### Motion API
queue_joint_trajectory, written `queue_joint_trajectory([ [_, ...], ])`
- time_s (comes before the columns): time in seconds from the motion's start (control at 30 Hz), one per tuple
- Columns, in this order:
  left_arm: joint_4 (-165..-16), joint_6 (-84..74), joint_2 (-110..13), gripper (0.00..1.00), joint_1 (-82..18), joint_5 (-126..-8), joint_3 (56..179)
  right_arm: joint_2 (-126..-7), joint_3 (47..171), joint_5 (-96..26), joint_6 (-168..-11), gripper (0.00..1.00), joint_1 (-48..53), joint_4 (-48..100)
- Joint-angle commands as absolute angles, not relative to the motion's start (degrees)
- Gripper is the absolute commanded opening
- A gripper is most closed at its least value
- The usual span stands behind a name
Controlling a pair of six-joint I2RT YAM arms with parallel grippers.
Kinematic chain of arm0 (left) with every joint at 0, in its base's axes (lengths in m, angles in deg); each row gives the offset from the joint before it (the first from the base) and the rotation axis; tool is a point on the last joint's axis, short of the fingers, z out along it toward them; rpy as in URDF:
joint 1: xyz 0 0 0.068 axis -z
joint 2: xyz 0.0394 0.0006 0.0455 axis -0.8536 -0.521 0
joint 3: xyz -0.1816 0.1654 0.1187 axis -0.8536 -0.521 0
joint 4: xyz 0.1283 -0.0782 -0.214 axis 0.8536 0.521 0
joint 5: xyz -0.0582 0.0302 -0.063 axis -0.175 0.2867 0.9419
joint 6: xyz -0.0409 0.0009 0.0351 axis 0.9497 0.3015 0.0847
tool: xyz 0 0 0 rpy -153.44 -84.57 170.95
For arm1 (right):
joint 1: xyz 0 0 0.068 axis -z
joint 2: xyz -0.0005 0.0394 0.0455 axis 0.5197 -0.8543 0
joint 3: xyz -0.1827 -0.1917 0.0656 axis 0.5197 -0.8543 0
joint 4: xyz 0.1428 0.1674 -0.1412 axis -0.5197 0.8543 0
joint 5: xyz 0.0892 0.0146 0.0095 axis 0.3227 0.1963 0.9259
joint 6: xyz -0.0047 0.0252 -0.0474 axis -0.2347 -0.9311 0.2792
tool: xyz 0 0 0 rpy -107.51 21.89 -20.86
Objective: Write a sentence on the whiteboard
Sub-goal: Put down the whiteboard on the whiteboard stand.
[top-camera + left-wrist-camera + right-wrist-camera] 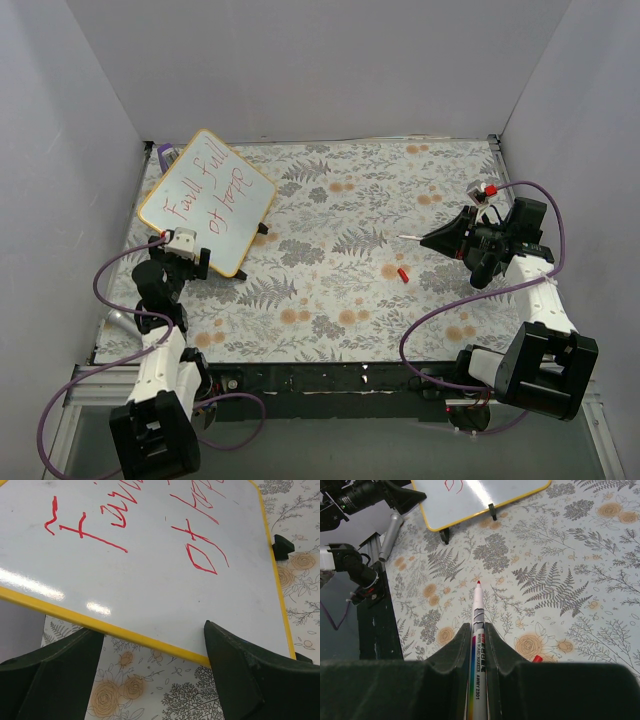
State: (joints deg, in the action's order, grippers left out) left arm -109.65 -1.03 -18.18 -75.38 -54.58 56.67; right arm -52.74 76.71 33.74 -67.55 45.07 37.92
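The whiteboard (pixel 205 200), white with a yellow frame, stands tilted at the far left on black clip feet (pixel 263 229). The sentence (pixel 207 196) in red marker fills it in two lines. My left gripper (pixel 193 258) is open at the board's near edge. In the left wrist view the yellow edge of the whiteboard (pixel 150 580) runs just beyond the spread left gripper (pixel 155 640), with floral cloth between the fingers. My right gripper (pixel 432 240) hovers at the right, shut on a white marker (pixel 478 605) whose red tip points left. The right gripper (pixel 478 626) is far from the board.
A red marker cap (pixel 402 272) lies on the floral cloth near the middle, below the right gripper. A small purple block (pixel 166 152) sits behind the board in the far left corner. Grey walls enclose three sides. A metal cylinder (pixel 118 318) lies off the cloth's left edge.
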Motion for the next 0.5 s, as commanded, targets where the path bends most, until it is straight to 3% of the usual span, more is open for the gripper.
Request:
queue_joint_trajectory([
  [0.0, -108.46, -3.60, -16.17, 0.77, -75.74, -55.54, 56.48, -52.57, 78.84, 35.62, -67.13, 0.01, 44.85, 38.35],
  [0.2, -107.93, -2.54, -15.20, 0.65, -75.83, -55.10, 56.83, -52.40, 78.93, 35.71, -66.96, 0.01, 44.85, 38.52],
  [0.47, -107.14, -1.84, -12.48, 0.32, -75.74, -52.21, 57.97, -52.49, 78.84, 35.71, -66.96, 0.01, 44.85, 38.61],
])
